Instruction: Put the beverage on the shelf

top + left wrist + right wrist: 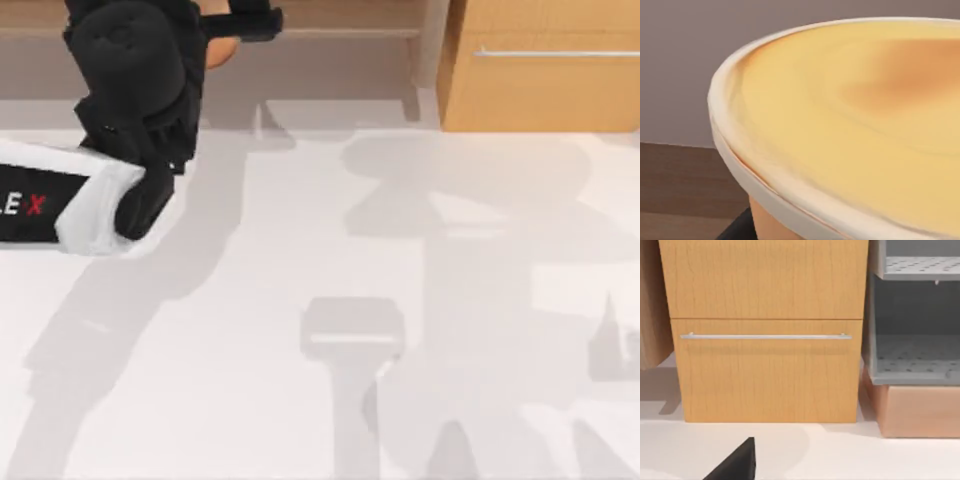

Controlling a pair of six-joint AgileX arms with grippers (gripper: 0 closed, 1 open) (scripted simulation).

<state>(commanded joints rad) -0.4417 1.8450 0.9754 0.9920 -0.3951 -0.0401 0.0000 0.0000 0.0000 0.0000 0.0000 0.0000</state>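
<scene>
Left gripper (215, 35) holds one beverage (850, 125) at one shelf (330, 25).

Light is bright and even across the white tabletop (300, 250), which carries soft grey shadows with blurred edges: one long shadow slants from the left arm (130, 90) toward the near left corner, and others pool at centre and right. There is no glare. The beverage (850, 125) lid sits very close to the left wrist camera and looks smeared, perhaps out of focus.
</scene>
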